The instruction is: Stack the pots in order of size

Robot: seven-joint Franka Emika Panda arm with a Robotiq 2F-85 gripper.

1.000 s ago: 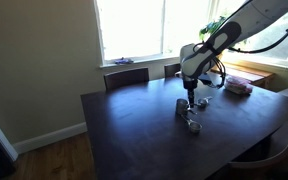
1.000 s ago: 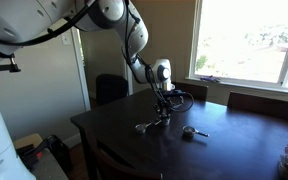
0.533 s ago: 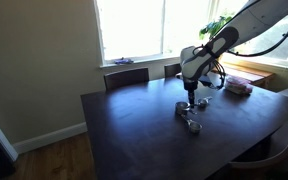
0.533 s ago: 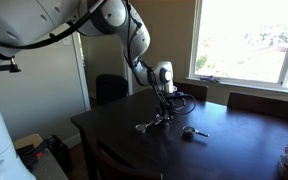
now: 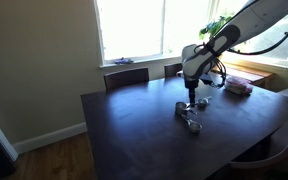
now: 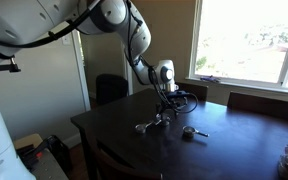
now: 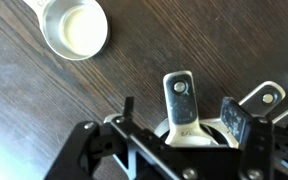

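In the wrist view my gripper [image 7: 181, 110] is open, with one finger on each side of a shiny silver pot's flat handle [image 7: 181, 95] and a gap on both sides. That pot's bowl [image 7: 199, 133] lies mostly hidden under the gripper body. A second pot [image 7: 74, 27] stands apart at the upper left, and a third handle [image 7: 263, 97] shows at the right edge. In both exterior views the gripper [image 5: 190, 98] [image 6: 165, 103] hangs low over the pots [image 5: 185, 108] [image 6: 157, 120], with another pot [image 5: 194, 126] [image 6: 189, 131] lying nearby on the dark table.
The dark wooden table [image 5: 134, 130] has chairs [image 5: 126, 76] along its window side and another chair [image 6: 111, 88] behind it. A pinkish stack of flat items [image 5: 238, 87] sits at the far corner near the window. Cables loop off the arm's wrist [image 5: 216, 78].
The gripper has opened over the pot's handle. The pot it held has come down into the one below; the arm and the other pots stay where they were.
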